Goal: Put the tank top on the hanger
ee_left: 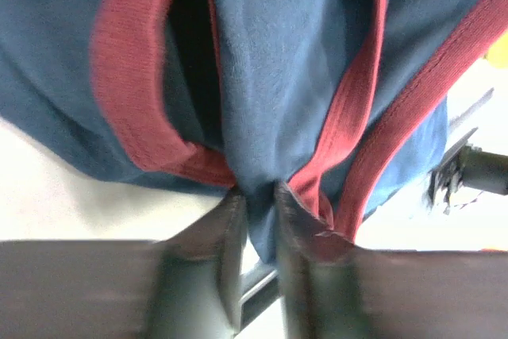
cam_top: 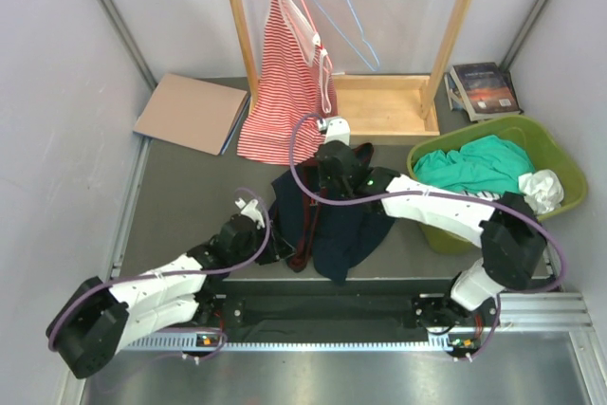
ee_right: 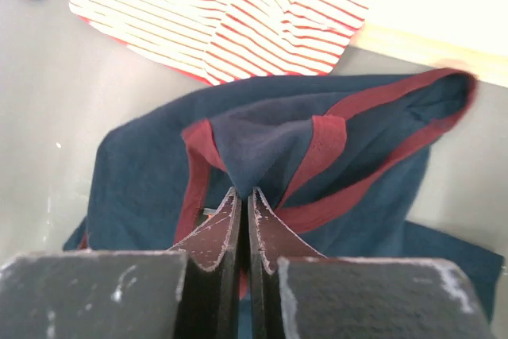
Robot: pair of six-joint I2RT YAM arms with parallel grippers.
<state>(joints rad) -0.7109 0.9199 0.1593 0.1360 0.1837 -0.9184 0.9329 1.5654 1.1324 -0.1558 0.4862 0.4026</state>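
The dark navy tank top [cam_top: 332, 230], trimmed in dark red, lies crumpled on the grey table between the two arms. My left gripper [cam_top: 282, 250] is at its left edge. In the left wrist view the left gripper [ee_left: 260, 196] is closing on a fold of navy cloth [ee_left: 270, 77] beside the red trim. My right gripper [cam_top: 334, 170] is over the tank top's far part, and in the right wrist view the right gripper [ee_right: 246, 190] pinches a peak of the navy cloth [ee_right: 262, 144]. The light-blue wire hanger [cam_top: 343, 18] hangs empty on the rack at the back.
A red-and-white striped top [cam_top: 285, 82] hangs from the wooden rack [cam_top: 379, 106], its hem on the table. A green basket [cam_top: 560, 154] with a green garment stands at the right. Books [cam_top: 484, 87] lie at the back right and a brown folder [cam_top: 190, 111] at the back left.
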